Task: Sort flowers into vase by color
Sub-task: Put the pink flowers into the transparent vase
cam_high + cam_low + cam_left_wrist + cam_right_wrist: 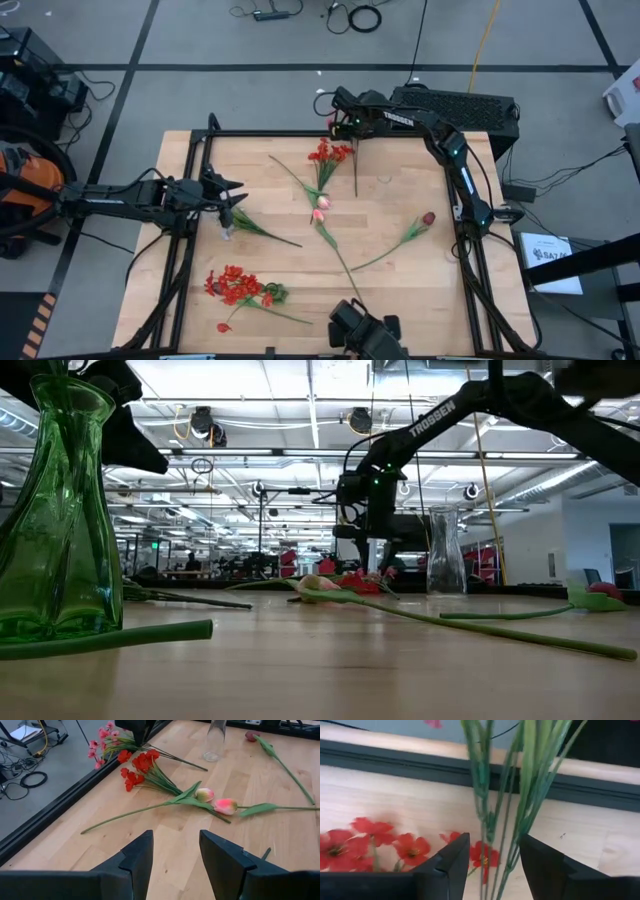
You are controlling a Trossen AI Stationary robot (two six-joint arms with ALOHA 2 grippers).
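Right gripper point(491, 865) at worktop point(400, 290) far edge, jaws half-closed astride pink flower stems point(520, 795), stalks running lengthwise between them, not yet clamped. Left gripper point(175, 865) released, farther off.

Dark arms point(445, 140); white "TROSSEN" lettering

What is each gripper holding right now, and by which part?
The right gripper straddles the green stalks of the pink flower stem at the table's far edge, but a firm grip cannot be told. The left gripper is open and holds nothing.

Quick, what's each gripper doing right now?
Left gripper: open, empty, above the table.
Right gripper: closing around green flower stems, grip not confirmed.
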